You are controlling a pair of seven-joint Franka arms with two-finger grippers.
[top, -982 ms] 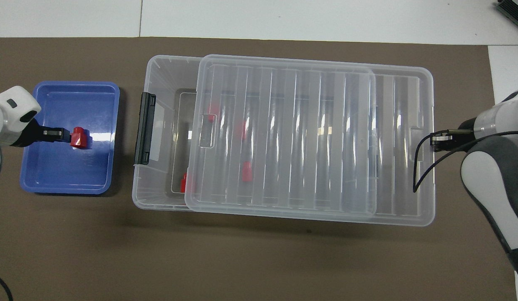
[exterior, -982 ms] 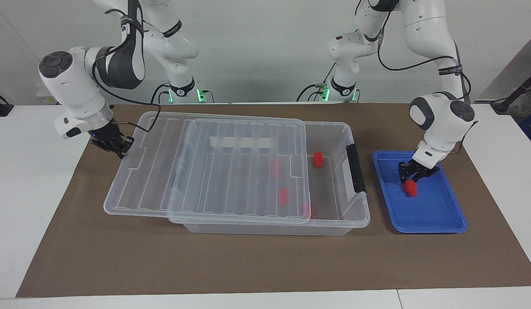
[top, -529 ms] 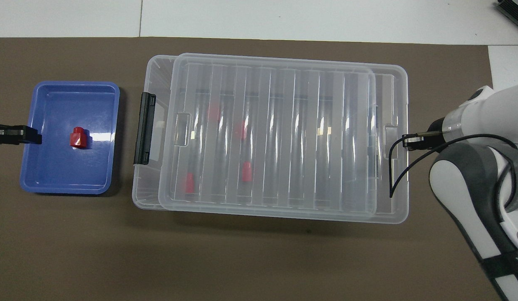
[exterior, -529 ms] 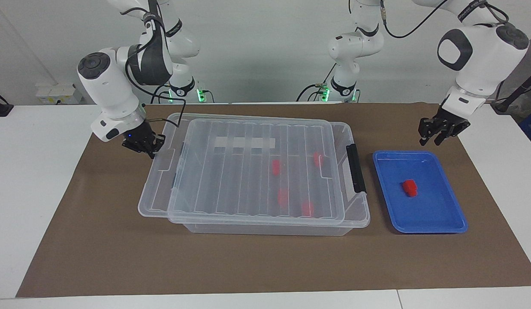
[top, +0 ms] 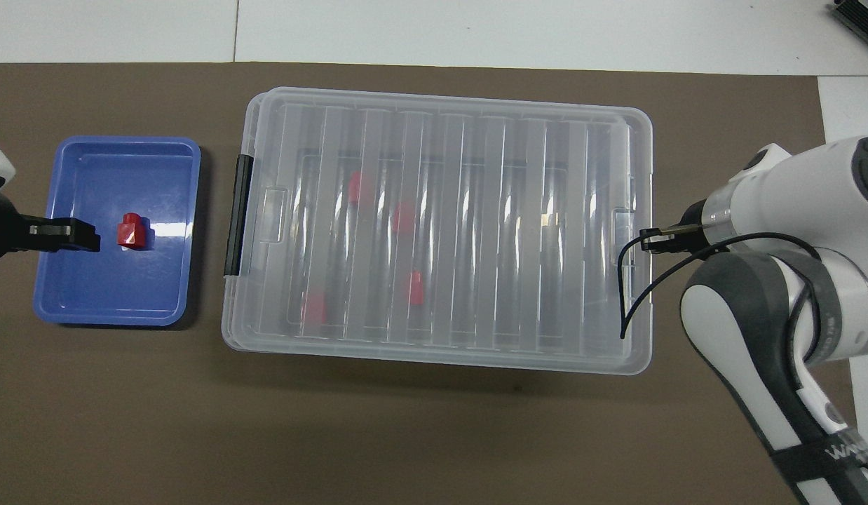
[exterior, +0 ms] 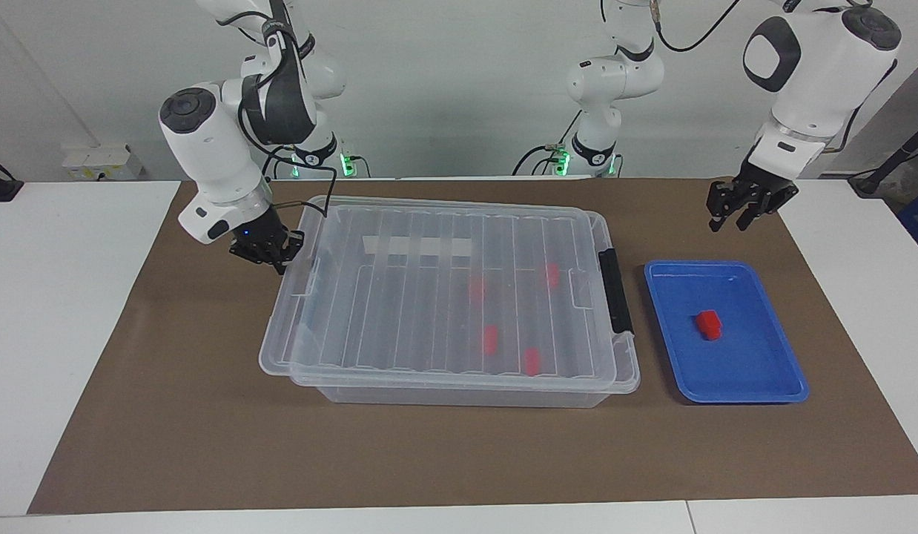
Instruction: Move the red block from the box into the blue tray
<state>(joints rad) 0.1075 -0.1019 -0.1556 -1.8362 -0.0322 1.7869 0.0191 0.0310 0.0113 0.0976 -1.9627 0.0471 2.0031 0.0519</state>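
One red block point(exterior: 709, 325) lies in the blue tray point(exterior: 755, 382) at the left arm's end of the table; it also shows in the overhead view point(top: 133, 232). My left gripper point(exterior: 732, 218) is open and empty, raised over the tray. The clear box point(exterior: 466, 394) stands mid-table with its ribbed lid point(exterior: 400, 311) lying over it. Several more red blocks point(exterior: 490, 339) show through the lid. My right gripper point(exterior: 278, 257) is shut on the lid's end tab at the right arm's end point(top: 650, 240).
A black latch point(exterior: 618, 291) is on the box's end that faces the tray. A pale reflection shows on the lid. A brown mat point(exterior: 429, 460) covers the table under the box and tray.
My left gripper let go of the red block in the tray and rose away from it. My right gripper slid the lid toward the tray until it covers the box.
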